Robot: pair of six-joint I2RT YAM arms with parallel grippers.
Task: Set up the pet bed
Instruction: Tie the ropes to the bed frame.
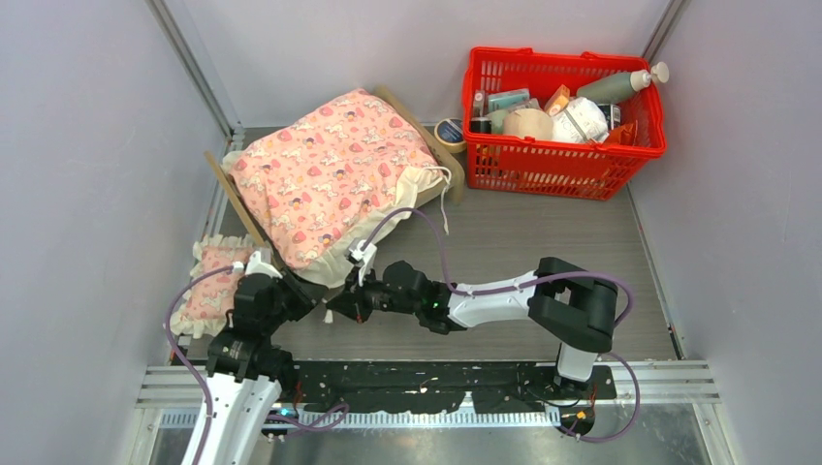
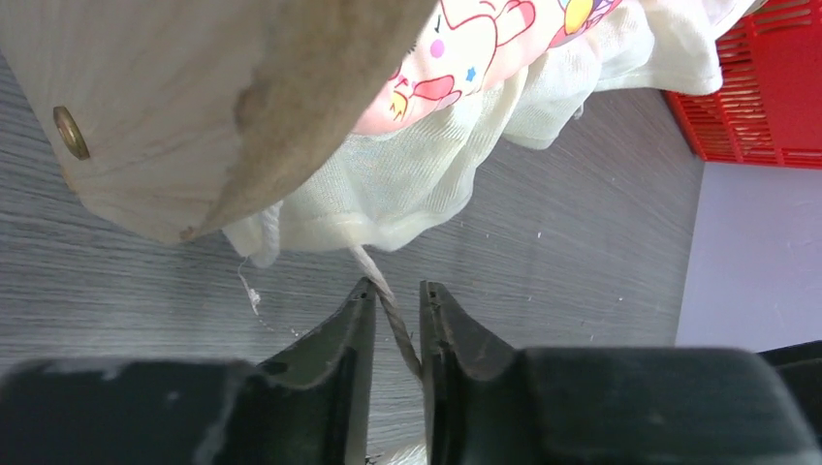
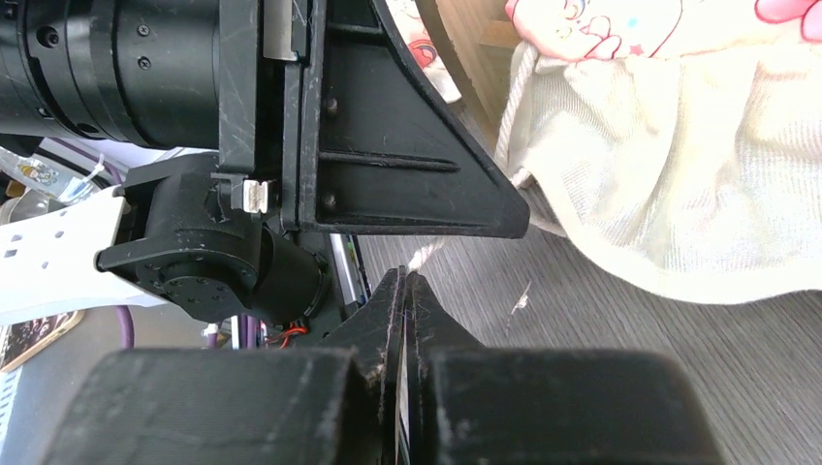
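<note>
Left gripper (image 2: 397, 291): jaws narrow but not closed, cream cord (image 2: 390, 305) running between them. Right gripper (image 3: 405, 283): pinched shut on that cord. Pet bed (image 1: 236, 201): light plywood frame, rear left of table (image 1: 543, 232), covered by pink blanket (image 1: 330, 170). Both arms were low at its near corner.

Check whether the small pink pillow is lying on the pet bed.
No, the pillow lies on the table beside the pet bed.

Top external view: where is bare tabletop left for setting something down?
Widest bare patch: tabletop between red basket, pet bed and right arm. Crowded near-left: left gripper and right gripper meet at the cord of the pink blanket, frilled pillow beside.
</note>
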